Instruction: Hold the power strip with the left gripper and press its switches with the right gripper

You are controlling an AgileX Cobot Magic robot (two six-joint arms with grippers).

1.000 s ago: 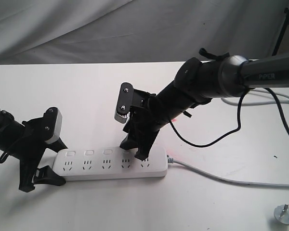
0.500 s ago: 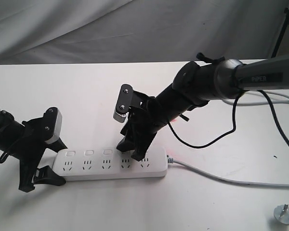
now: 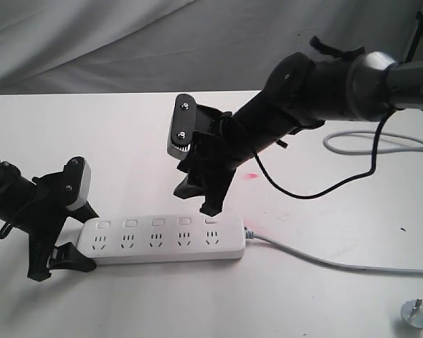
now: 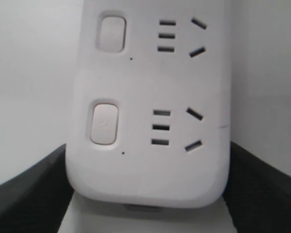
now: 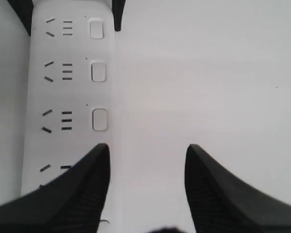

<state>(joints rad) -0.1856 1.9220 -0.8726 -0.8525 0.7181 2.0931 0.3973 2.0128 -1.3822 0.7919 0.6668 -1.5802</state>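
Around the middle of the counter [image 3: 113,134], the power strip [image 3: 162,246] lies flat, one end clamped by my left gripper [image 3: 79,239]. My right gripper [image 3: 197,200] hovers above it, fingers spread, so I reckon a tip could miss the switches [image 3: 157,222].

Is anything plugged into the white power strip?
No, all five sockets on the power strip show empty slots, with no plug in them.

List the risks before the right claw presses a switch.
1. The right claw hangs open above the power strip; a fingertip may land beside the small switches.
2. The left claw grips only the far end, so a press near the cord could pivot the strip.
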